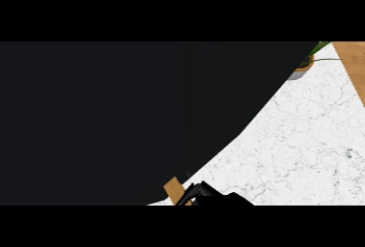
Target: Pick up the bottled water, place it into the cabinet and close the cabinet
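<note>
White marble counter [306, 144] fills my right side; one black hand [210, 195] pokes up at the bottom edge, grasp unreadable to me.

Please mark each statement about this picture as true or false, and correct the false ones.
1. A large dark shape hides most of the view. True.
2. The counter is marble-like white. True.
3. A potted plant stands at the lower left. False: it is at the upper right.
4. The bottle stands plainly on the counter. False: no bottle shows.
5. A black hand shows at the lower edge. True; which hand it is cannot be told.
</note>
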{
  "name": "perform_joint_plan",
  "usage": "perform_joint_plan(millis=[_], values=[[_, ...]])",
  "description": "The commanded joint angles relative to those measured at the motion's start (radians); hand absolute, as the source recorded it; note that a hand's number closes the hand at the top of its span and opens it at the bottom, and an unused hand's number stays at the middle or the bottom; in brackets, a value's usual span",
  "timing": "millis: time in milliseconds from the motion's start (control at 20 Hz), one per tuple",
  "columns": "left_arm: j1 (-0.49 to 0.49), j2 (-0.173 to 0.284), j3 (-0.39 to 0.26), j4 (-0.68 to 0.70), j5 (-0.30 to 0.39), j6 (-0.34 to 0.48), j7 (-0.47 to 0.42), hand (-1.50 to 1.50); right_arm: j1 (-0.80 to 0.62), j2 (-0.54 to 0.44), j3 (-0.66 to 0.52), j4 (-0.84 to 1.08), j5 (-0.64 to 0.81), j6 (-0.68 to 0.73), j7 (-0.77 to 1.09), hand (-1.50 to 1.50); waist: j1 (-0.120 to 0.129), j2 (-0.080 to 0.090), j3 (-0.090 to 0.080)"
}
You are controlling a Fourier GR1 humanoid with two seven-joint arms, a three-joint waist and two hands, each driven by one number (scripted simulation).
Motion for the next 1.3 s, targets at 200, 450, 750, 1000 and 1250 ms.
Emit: perform_joint_plan(millis=[200, 450, 750, 1000, 1250], values=[[0.160, 0.000, 0.151, -0.044, 0.137, -0.157, -0.029, -1.50, -0.404, 0.031, -0.101, 0.240, -0.214, -0.176, 0.107, 1.50, -0.007, -0.003, 0.001], [0.150, -0.033, 0.178, -0.023, 0.155, -0.193, -0.025, -1.50, -0.547, 0.031, -0.326, 0.388, -0.423, -0.109, 0.054, 1.50, -0.021, 0.002, 0.002], [0.161, -0.001, 0.336, 0.001, 0.310, -0.261, 0.024, -1.50, -0.722, 0.031, -0.412, 0.622, -0.453, -0.061, 0.012, 1.50, -0.032, 0.001, 0.002], [0.176, -0.020, 0.385, 0.050, 0.327, -0.331, 0.042, -1.50, -0.829, -0.019, -0.523, 0.804, -0.493, 0.078, 0.005, 1.50, -0.033, 0.002, 0.002], [0.166, -0.086, 0.375, 0.048, 0.284, -0.350, 0.057, -1.50, -0.918, 0.015, -0.527, 0.933, -0.464, 0.116, -0.044, 1.50, -0.030, 0.003, 0.002]])
